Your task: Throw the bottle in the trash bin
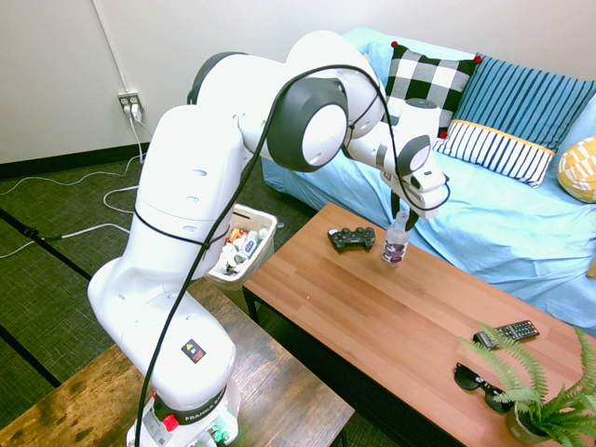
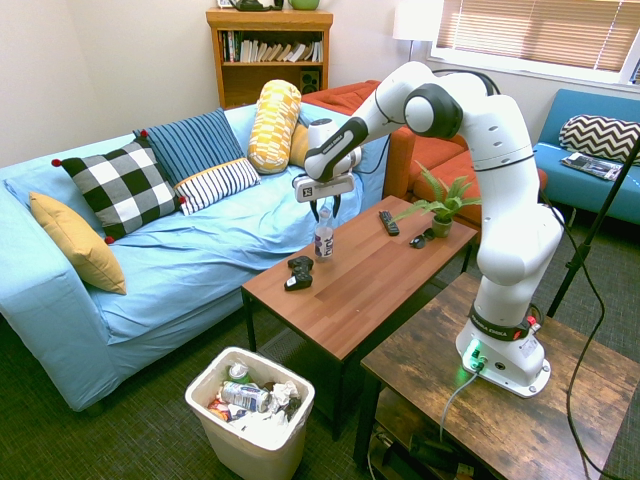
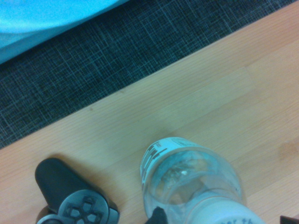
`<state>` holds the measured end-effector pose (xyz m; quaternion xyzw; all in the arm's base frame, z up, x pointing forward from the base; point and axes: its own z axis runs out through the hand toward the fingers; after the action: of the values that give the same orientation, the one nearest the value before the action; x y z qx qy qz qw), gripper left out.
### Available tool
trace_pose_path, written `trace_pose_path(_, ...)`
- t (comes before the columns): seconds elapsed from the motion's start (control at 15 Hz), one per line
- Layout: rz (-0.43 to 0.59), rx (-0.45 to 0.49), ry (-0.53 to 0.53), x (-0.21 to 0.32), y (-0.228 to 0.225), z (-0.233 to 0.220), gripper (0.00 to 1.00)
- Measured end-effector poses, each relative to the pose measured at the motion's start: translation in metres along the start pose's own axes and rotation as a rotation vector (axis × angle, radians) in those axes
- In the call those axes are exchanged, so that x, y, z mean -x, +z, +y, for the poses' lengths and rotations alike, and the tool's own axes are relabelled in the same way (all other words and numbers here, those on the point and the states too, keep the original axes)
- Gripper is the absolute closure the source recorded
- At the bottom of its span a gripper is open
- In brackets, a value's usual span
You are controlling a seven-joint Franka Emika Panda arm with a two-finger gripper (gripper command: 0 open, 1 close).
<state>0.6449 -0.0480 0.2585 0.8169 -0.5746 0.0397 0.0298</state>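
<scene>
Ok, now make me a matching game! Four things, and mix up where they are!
1. bottle
2. trash bin
3. black-and-white checkered pillow
4. plant

A. on the light blue sofa
B. upright on the coffee table, near the game controller
C. at the table's other end, near the sunglasses
D. on the floor, with trash inside

Pairs: 1-B, 2-D, 3-A, 4-C

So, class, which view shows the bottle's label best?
The second exterior view: bottle upright, label facing the camera. The first exterior view shows it partly turned; the wrist view, only a strip from above.
</scene>
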Motion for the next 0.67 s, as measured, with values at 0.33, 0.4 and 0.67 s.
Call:
trace_pose_path(0.33,-0.015,-0.008,0.003,-0.005,-0.001,0.002,1.00)
trace_pose_path(0.4,-0.020,-0.021,-0.002,-0.005,-0.008,0.001,1.00)
trace_pose_path(0.67,-0.049,-0.156,-0.098,0.035,-0.098,0.000,1.00)
